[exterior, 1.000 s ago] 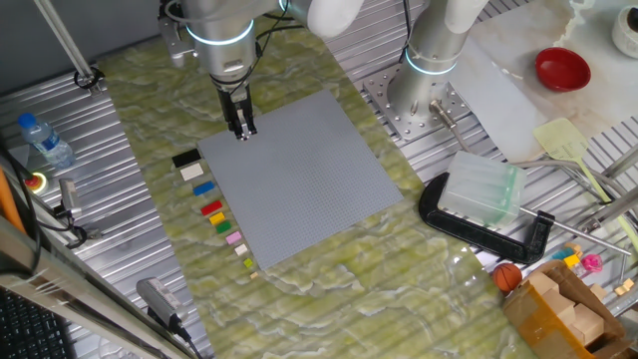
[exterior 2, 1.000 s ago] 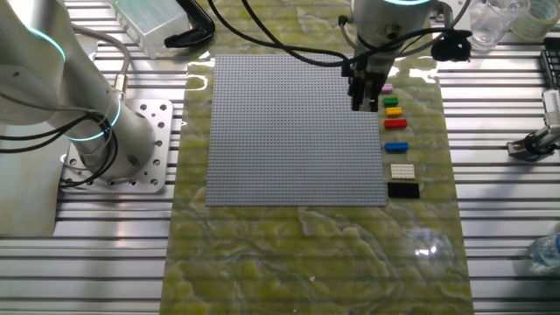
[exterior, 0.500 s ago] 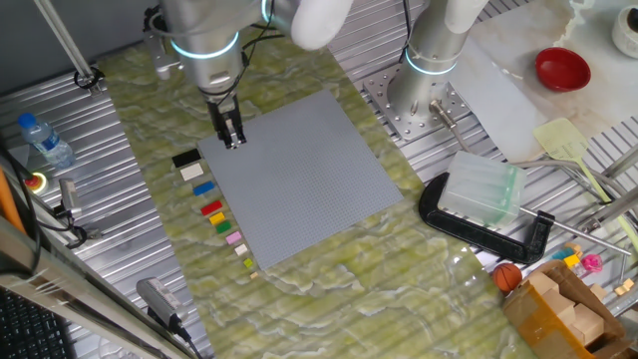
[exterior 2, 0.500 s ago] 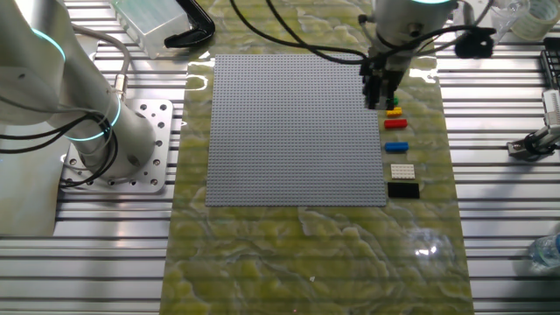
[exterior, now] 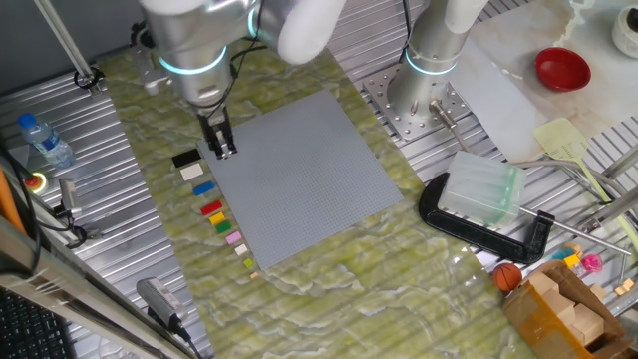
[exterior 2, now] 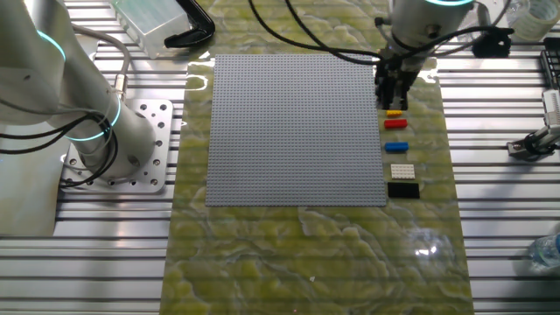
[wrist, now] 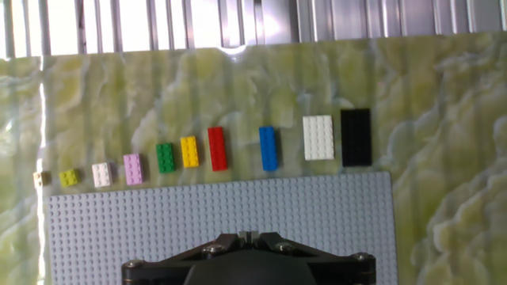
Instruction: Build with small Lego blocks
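Note:
The small Lego blocks lie in a row on the green mat along one edge of the grey baseplate (wrist: 158,222). In the hand view they run black (wrist: 356,137), white (wrist: 318,138), blue (wrist: 268,148), red (wrist: 216,149), yellow (wrist: 189,151), green (wrist: 165,157), pink (wrist: 133,169), then smaller pieces. My gripper (wrist: 248,235) hovers over the baseplate's edge beside the row, fingers together and holding nothing. One fixed view shows the gripper (exterior: 224,150) near the black block (exterior: 185,158). In the other fixed view the gripper (exterior 2: 391,101) hides the row's far end above the yellow block (exterior 2: 395,112).
A second arm's base (exterior: 429,60) stands behind the baseplate (exterior: 299,179). A black clamp holding a clear box (exterior: 478,194) lies to the right, a red bowl (exterior: 563,68) beyond it. A water bottle (exterior: 45,140) lies on the slatted table at the left.
My gripper has moved off the baseplate's middle edge toward the row of blocks, left and slightly nearer in one fixed view. The blocks have not moved.

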Tool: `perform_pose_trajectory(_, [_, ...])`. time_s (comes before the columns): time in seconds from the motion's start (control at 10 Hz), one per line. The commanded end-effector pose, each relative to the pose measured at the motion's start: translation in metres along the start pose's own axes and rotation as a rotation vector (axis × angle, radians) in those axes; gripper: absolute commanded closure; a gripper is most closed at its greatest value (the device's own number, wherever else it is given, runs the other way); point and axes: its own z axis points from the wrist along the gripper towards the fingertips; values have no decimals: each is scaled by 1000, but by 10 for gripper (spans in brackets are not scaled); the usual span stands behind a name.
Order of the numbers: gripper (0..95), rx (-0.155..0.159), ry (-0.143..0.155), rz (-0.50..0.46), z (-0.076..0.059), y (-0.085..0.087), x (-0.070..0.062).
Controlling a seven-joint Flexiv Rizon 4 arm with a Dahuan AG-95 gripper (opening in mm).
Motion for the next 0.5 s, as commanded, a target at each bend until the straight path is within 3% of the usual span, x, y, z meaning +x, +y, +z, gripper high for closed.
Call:
perform_pose_trajectory(0.1, [950,6,-8,-16,8,-3,-1])
perform_pose_trajectory(0.5, [950,24,-19,-39,24,1,-15])
